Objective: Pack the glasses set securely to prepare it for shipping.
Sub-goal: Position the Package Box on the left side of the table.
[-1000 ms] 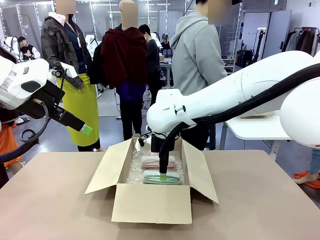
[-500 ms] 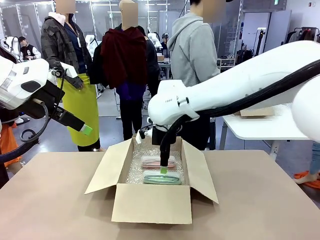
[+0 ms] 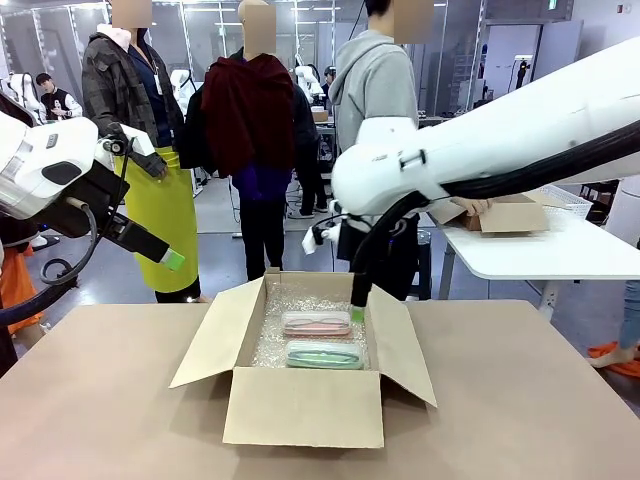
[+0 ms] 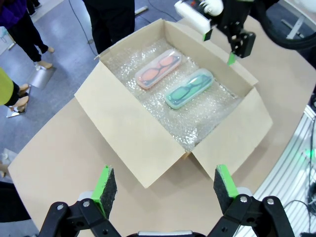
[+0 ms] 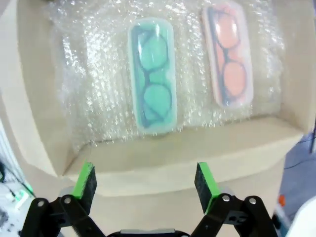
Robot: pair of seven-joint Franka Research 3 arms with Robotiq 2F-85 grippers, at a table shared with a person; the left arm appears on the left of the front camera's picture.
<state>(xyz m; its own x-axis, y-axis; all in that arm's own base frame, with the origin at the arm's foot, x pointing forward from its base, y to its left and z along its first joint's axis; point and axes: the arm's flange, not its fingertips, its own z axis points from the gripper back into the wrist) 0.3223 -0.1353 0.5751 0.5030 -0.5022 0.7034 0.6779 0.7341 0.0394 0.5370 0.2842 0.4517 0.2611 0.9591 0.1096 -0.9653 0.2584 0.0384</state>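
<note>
Left gripper (image 3: 170, 258) is held high over the table's (image 3: 90, 400) left edge, well apart from the cardboard box (image 3: 300, 405). In the left wrist view its jaws are spread wide with nothing between the green pads (image 4: 105, 181). The box is placed mid-table with its flaps folded outward and its floor lined with bubble wrap (image 3: 272, 338). The glasses set is found inside, flat on the wrap. The pink case (image 3: 316, 323) is laid toward the far side and the mint case (image 3: 324, 354) toward the robot's side. They are parallel and side by side, with a narrow strip of wrap seen between them in the right wrist view. A glasses outline is visible through each lid. Neither case is touched by a gripper. Right gripper (image 3: 357, 313) is hung fingers-down over the box's right inner wall, just beside the pink case's right end and above it. In the right wrist view its jaws are fully apart and nothing is gripped, with the box's wall and a flap seen below them. A person in a grey hoodie (image 3: 375, 90) is seen behind the box at the far side.
</note>
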